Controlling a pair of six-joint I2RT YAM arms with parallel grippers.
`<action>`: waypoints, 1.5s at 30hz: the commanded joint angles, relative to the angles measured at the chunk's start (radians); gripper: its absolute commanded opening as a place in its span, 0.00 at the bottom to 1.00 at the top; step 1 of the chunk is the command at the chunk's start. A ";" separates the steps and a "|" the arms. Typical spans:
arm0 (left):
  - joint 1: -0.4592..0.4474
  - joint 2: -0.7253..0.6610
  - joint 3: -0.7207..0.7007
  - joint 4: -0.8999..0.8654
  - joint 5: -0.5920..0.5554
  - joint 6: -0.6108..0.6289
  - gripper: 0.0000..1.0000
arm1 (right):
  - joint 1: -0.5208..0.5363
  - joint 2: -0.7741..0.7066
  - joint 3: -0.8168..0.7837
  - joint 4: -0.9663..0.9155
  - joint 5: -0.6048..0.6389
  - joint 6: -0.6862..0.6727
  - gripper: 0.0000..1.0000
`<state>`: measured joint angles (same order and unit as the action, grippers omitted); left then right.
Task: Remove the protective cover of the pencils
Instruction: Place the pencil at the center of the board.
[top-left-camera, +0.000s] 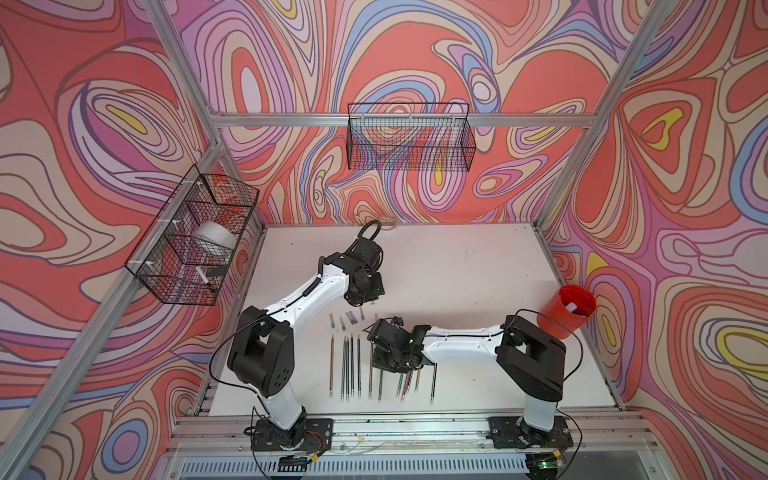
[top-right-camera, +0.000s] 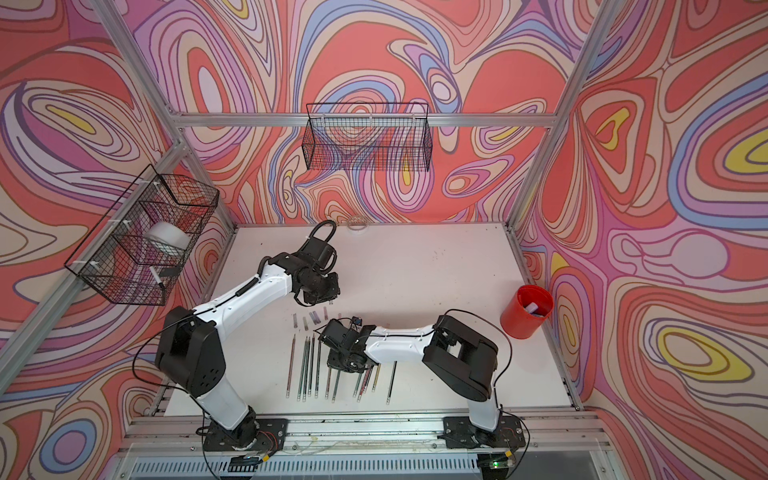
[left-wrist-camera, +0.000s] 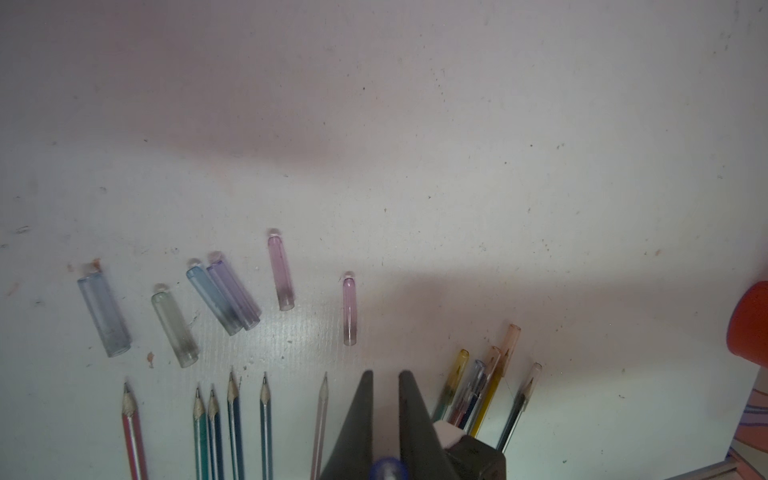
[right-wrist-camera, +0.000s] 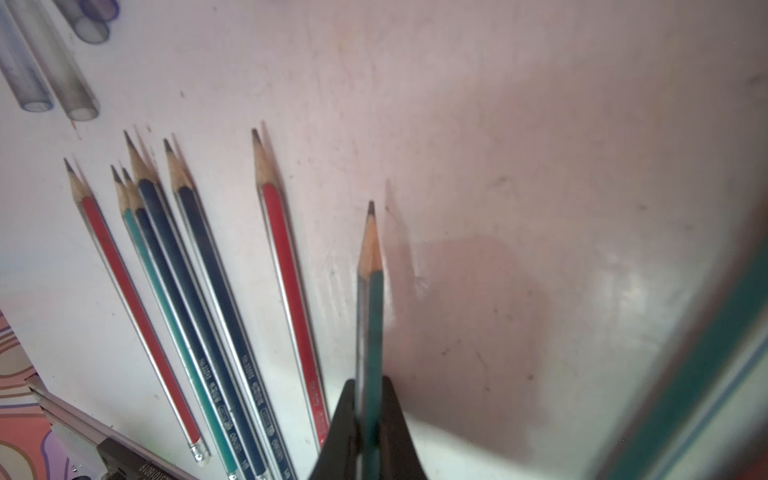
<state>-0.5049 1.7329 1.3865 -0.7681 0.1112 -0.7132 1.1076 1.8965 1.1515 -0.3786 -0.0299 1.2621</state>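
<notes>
A: What's on the white table (top-left-camera: 457, 266)?
B: A row of pencils (top-left-camera: 351, 368) near the front edge. The right gripper (right-wrist-camera: 369, 388) is clamped on a green pencil (right-wrist-camera: 371, 299), tip bare.
A: And the covers (left-wrist-camera: 232, 293)?
B: Six lie loose just beyond the pencil tips; a few pencils wear theirs. The left gripper (left-wrist-camera: 384, 380) pinches a bluish cover (left-wrist-camera: 388, 467).

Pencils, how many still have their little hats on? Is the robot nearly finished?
About halfway. Done: six covers lie loose past the tips of six bare pencils. In hand: the right gripper holds a bare green pencil, and the left gripper seems to pinch a bluish cover. Left: about five capped pencils.
</notes>
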 joint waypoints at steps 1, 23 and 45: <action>-0.012 0.045 0.013 -0.034 -0.024 0.003 0.00 | 0.006 0.051 -0.007 -0.049 -0.008 -0.003 0.01; -0.014 0.048 -0.070 0.021 -0.030 0.006 0.01 | 0.006 0.098 0.067 -0.161 0.064 -0.036 0.12; -0.014 0.092 -0.071 0.018 -0.037 0.014 0.03 | -0.017 -0.019 0.175 -0.198 0.154 -0.123 0.26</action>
<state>-0.5163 1.8004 1.3106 -0.7391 0.0814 -0.7067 1.1004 1.9495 1.3113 -0.5640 0.0769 1.1675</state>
